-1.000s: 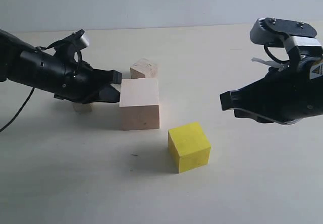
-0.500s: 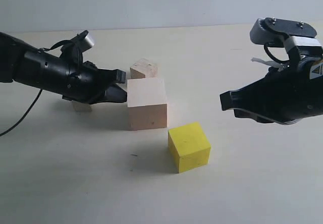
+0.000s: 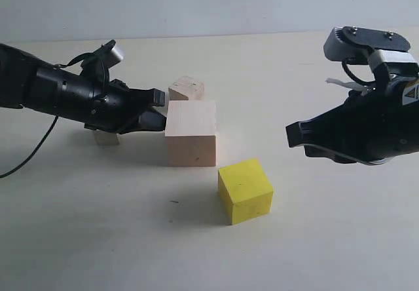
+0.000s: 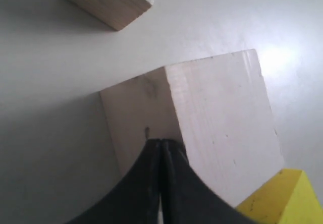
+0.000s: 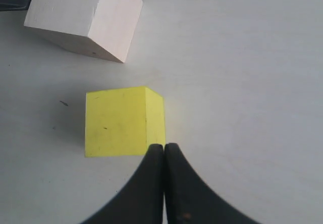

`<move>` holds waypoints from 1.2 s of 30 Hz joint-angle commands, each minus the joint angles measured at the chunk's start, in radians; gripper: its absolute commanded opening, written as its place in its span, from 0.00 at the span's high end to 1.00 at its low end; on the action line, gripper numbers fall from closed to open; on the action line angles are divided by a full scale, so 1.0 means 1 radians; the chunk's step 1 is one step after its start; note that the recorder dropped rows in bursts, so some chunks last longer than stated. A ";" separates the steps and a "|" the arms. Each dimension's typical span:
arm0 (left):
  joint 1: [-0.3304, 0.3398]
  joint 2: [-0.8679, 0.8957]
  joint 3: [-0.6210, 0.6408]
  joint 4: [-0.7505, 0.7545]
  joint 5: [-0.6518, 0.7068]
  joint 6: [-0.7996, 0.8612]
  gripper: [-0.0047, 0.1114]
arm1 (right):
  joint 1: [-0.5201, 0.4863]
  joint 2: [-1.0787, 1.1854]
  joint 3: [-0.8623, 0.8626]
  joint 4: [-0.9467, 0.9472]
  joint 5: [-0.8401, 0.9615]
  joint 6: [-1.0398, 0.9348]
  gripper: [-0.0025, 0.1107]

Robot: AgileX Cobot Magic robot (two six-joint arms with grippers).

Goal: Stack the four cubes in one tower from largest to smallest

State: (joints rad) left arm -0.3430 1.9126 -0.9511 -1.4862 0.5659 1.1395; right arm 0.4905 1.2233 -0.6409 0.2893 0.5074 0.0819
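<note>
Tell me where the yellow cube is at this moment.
In the exterior view, the yellow cube rests on the table slightly right of centre, just in front of the largest wooden cube and apart from it.

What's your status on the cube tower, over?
Both shut: left gripper tip against largest cube, right gripper clear of yellow cube. Nothing stacked. One small cube behind it, another beneath left arm.

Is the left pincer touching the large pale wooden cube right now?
Touching. The left wrist view shows the tips of the shut left pincer meeting the large pale wooden cube at its side with no gap; the exterior view agrees.
</note>
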 commanded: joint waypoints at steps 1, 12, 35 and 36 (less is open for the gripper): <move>-0.007 -0.002 -0.005 -0.012 0.013 0.007 0.96 | 0.004 -0.001 -0.007 -0.002 -0.002 -0.009 0.98; -0.003 -0.053 -0.003 0.158 0.026 -0.097 0.96 | 0.004 -0.001 -0.007 0.019 -0.006 -0.106 0.98; 0.013 0.005 -0.074 0.094 0.007 -0.087 0.96 | 0.004 -0.001 -0.007 0.077 0.013 -0.108 0.98; 0.013 0.008 -0.083 0.096 0.009 -0.091 0.96 | 0.004 -0.001 -0.007 0.077 0.016 -0.108 0.98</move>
State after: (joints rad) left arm -0.3228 1.9117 -1.0090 -1.3813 0.5734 1.0537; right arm 0.4905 1.2233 -0.6409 0.3676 0.5129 -0.0157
